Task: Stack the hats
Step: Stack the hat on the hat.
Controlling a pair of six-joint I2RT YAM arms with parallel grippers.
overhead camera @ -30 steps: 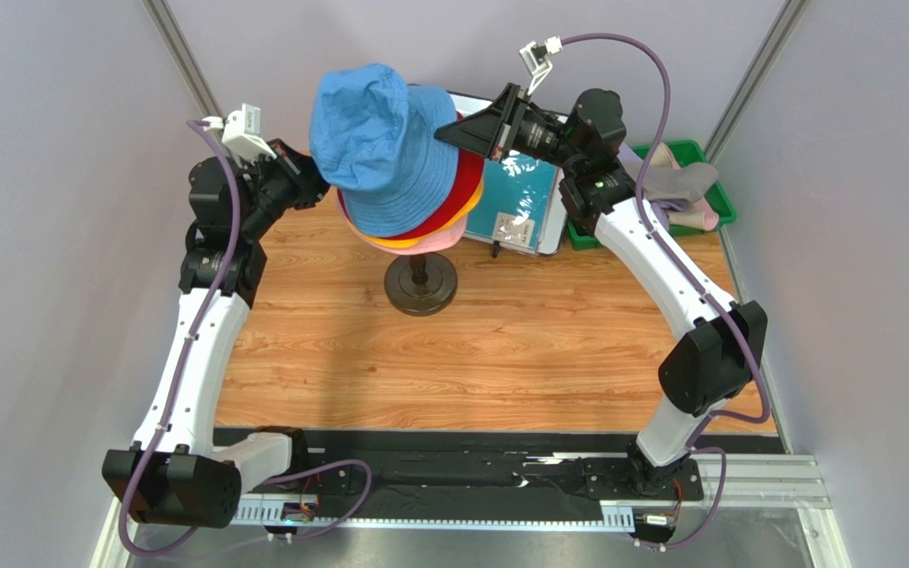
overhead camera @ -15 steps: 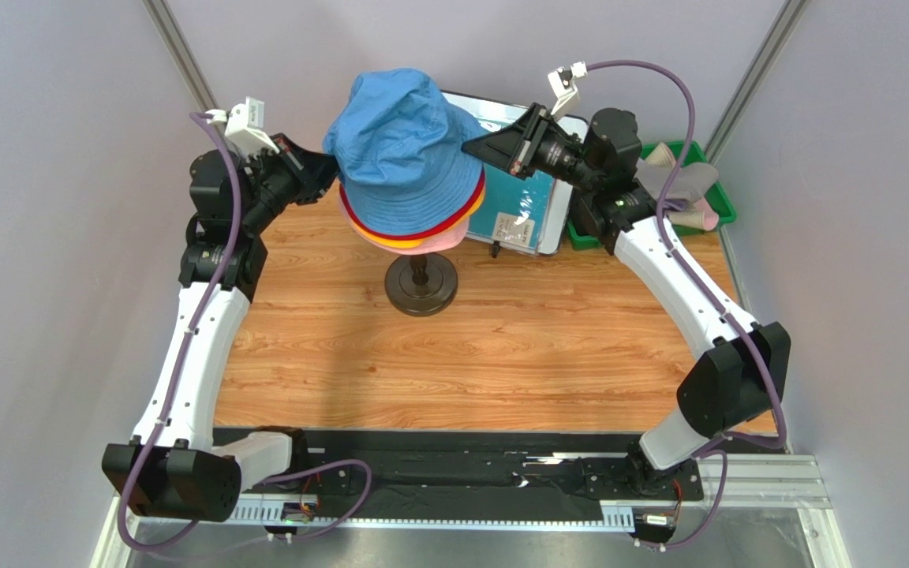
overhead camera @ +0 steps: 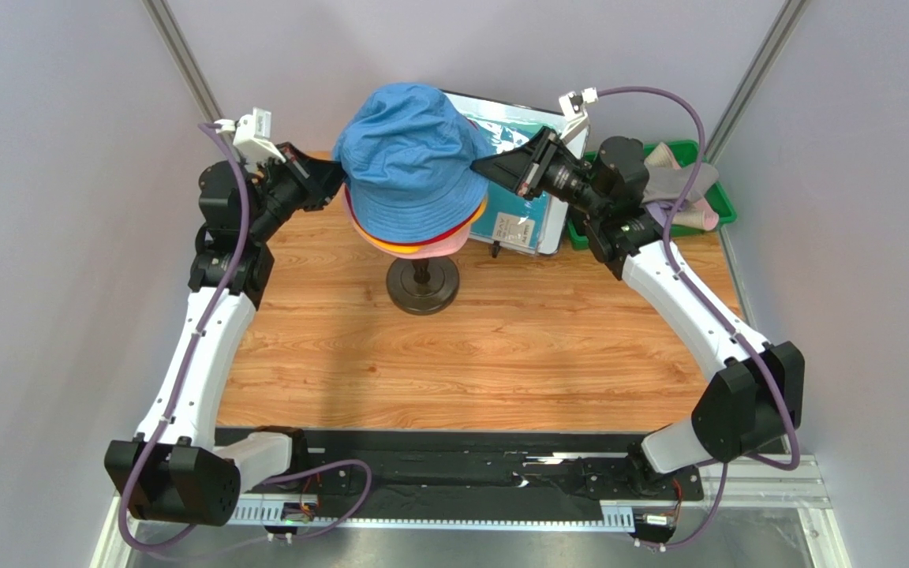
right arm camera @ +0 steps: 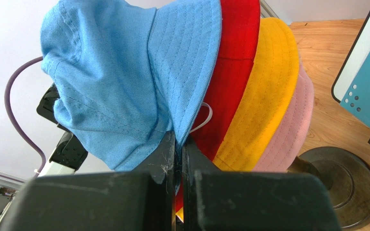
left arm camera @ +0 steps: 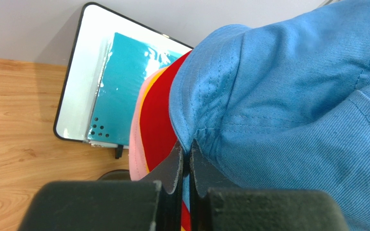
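Near the counter's (overhead camera: 519,355) far edge, the blue hat (overhead camera: 414,160) sat on top of the red hat (right arm camera: 235,48), orange-yellow hat (right arm camera: 269,86) and pink hat (right arm camera: 295,125). The left claw (left arm camera: 186,155) was clenched on its left brim and the right claw (right arm camera: 177,140) on its right brim. The teal sheet (left arm camera: 119,91) stood just behind, toward the right. Open wood ran from the round base (overhead camera: 423,288) to the near edge.

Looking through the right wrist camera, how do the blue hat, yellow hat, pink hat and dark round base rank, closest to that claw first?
1. blue hat, pinched in the right gripper.
2. yellow hat, two layers rightward.
3. pink hat, outermost layer.
4. dark round base, lower right, under the stack.
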